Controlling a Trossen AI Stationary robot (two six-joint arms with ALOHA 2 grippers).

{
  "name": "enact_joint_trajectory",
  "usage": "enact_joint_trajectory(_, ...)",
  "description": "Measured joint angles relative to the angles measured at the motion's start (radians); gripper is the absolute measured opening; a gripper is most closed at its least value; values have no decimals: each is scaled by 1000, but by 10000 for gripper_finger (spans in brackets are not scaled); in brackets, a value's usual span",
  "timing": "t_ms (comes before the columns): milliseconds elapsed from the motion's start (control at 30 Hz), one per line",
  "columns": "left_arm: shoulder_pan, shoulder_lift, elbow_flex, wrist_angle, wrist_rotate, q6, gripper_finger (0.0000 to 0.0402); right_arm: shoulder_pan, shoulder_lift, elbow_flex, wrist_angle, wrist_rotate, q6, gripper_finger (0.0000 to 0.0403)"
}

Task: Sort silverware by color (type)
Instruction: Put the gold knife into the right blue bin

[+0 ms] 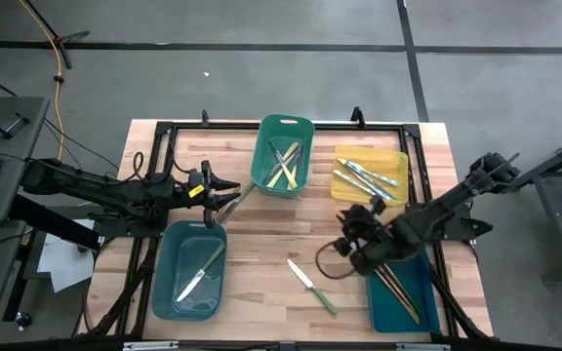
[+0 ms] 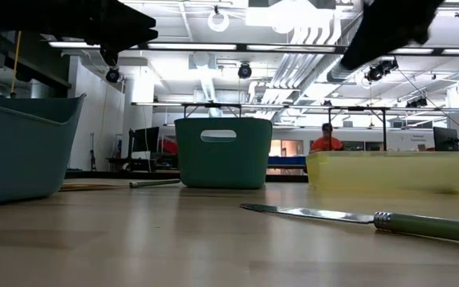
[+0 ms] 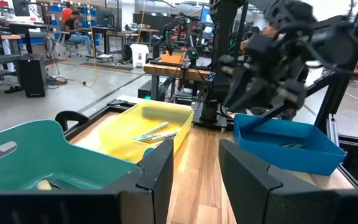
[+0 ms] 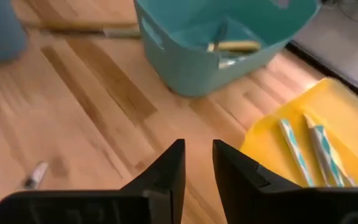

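In the low view both arms show only as dark shapes cut off by the top edge, but the left gripper's fingers can be seen there. The green-handled knife (image 2: 357,217) runs out past the right edge, and the grey-blue bin (image 2: 22,147) is cut by the left edge. A person (image 2: 326,140) beyond the table is small but can be made out. In the left wrist view the green bin (image 3: 36,155) is cropped at the left, and the silverware in the blue bin (image 3: 288,146) is mostly hidden by its wall. In the right wrist view a small metal end (image 4: 35,174) near the left is blurred, and the yellow bin (image 4: 328,118) is cut off at the right.
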Motion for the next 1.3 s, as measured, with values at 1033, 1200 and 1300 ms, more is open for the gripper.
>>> enact_joint_trajectory(1033, 0, 0, 0, -17, -1, 106, 119, -452, 18, -472, 1899, -516, -1343, 177)
enact_joint_trajectory(1200, 0, 0, 0, -32, -2, 106, 119, -451, 18, -472, 1897, -524, -1330, 177)
enact_joint_trajectory(1300, 0, 0, 0, -31, -3, 106, 119, -451, 18, -472, 1892, -529, -1327, 177)
